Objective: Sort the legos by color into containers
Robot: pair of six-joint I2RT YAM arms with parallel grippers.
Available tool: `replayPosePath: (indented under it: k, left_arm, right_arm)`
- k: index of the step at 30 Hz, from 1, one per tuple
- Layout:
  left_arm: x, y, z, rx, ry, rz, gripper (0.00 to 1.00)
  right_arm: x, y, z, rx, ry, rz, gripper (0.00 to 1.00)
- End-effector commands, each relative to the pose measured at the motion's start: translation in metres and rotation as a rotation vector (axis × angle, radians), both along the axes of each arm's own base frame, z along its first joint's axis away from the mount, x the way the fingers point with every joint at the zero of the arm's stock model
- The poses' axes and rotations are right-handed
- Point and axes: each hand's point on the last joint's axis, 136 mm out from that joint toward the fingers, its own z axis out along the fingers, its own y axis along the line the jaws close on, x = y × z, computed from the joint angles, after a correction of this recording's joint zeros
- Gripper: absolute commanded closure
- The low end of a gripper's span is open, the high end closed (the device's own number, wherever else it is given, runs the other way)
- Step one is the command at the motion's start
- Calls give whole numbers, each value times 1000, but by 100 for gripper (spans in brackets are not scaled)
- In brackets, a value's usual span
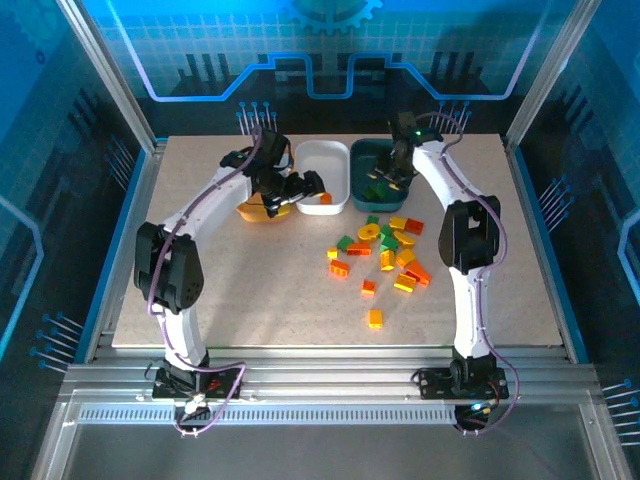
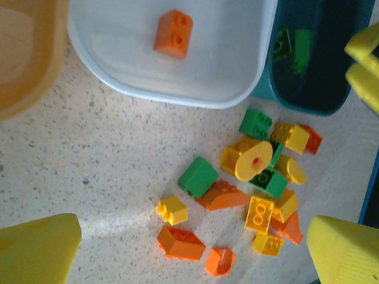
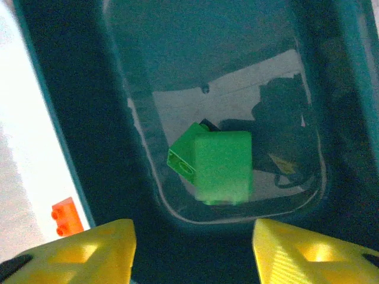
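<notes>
Speckled desk [image 1: 250,290], blue-lit enclosure. Right gripper [image 3: 194,236] is seen with jaws apart over the teal tray [image 3: 118,89]; green bricks [image 3: 222,165] lie inside, ungripped. A straight lift clear of the rim is advised. Left gripper [image 2: 192,254], spread wide, is hung above the loose legos [image 2: 254,161] near the white tray [image 2: 118,77].

Speckled beige table [image 1: 250,300], aluminium frame rails [image 1: 300,375], blue-lit backdrop panels [image 1: 330,50]

Blurry green brick [image 3: 222,168]; orange-yellow tray [image 2: 23,53] partly off the left wrist view's edge.
</notes>
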Motion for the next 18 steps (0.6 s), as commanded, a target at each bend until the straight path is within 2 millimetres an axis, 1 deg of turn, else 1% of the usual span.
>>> replayPosePath:
  k: [1,3,6,8,10,12,14,16,18]
  left_arm:
    - [-19,-4,-4,60,18,-97,1]
    - [-25,-7,-7,87,15,-133,1]
    - [-36,-18,-13,139,11,-220,2]
    - [-46,-29,-22,180,24,-290,5]
    - [-56,-39,-33,234,37,-362,11]
    - [-64,-49,-40,260,42,-416,16]
    - [-73,-58,-45,269,49,-462,21]
    - [-85,-70,-47,258,59,-525,20]
    - [-97,-79,-48,246,91,-571,12]
  right_arm:
    - [-4,1,55,18,-90,35,40]
    - [-11,-1,65,16,-100,35,40]
    - [-34,-5,68,11,-77,36,40]
    - [-53,-8,65,6,-65,40,41]
    - [-76,-12,57,-2,-40,42,44]
    - [-97,-15,48,-12,-10,49,48]
    - [-118,-17,44,-32,5,71,51]
    - [-137,-24,38,-69,26,77,51]
    - [-153,-35,29,-77,56,56,50]
